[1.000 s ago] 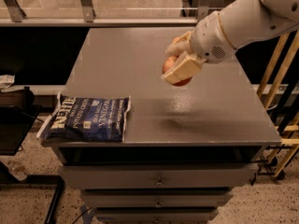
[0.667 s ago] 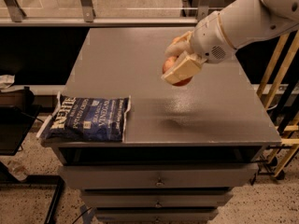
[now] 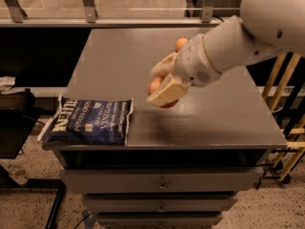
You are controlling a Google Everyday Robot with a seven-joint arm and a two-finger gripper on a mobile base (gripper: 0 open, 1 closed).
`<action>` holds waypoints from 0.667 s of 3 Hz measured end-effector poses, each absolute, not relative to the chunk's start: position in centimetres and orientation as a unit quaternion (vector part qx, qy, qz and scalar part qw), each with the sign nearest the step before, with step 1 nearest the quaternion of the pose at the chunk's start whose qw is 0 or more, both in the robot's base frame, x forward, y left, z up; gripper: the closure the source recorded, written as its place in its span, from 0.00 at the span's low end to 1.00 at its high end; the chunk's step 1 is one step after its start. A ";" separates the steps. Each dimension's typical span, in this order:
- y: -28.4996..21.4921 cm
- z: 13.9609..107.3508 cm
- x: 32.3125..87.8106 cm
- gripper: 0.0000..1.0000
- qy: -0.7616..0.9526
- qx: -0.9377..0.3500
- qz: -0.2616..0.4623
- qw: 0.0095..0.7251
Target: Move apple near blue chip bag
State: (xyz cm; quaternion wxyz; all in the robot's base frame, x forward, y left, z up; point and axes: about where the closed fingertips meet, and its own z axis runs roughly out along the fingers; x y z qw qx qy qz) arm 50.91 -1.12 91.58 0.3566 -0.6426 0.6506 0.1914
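Blue chip bag (image 3: pixel 90 121) lies flat on the front-left corner of the table (image 3: pixel 119 56), unmoved. Gripper (image 3: pixel 161 84) is now further left and nearer the front edge than a second ago, fingers clamped on the apple (image 3: pixel 155 85). Apple is held right of the bag, gap narrowed, not touching. Small orange fruit (image 3: pixel 181 44) shows behind the wrist.

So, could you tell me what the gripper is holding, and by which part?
The gripper holds the apple by its opposite sides, above the table.
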 end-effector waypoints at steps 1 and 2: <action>0.7 89.8 49.2 1.00 0.640 -0.646 0.213 0.356; 2.4 87.4 48.1 1.00 0.624 -0.652 0.243 0.355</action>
